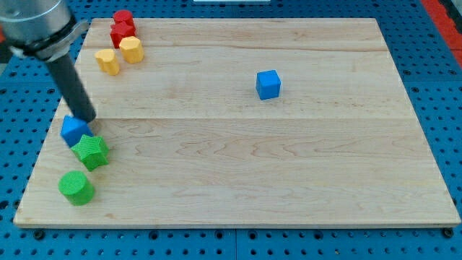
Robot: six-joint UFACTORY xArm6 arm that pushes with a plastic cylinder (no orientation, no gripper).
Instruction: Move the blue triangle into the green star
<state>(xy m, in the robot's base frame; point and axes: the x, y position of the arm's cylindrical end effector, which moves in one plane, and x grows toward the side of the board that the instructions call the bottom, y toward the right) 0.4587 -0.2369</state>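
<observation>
Tip point(88, 118) touches the blue triangle point(73, 130) from the view's top-right; green star point(91, 152) touches that triangle below. No fingers exist to judge.

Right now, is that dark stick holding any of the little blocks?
Nothing is held. My tip only pushes; it sits against the upper side of the blue triangle, which touches the green star.

The wooden counter point(238, 180) carries eight blocks. At ten o'clock, by the far edge — two red blocks point(123, 27), with two yellow blocks point(131, 49) point(107, 61) just below them. Toward eight o'clock the blue triangle point(73, 130) touches the green star point(91, 152); a green cylinder point(76, 187) sits near. A blue cube point(268, 84) stands alone toward one o'clock.
</observation>
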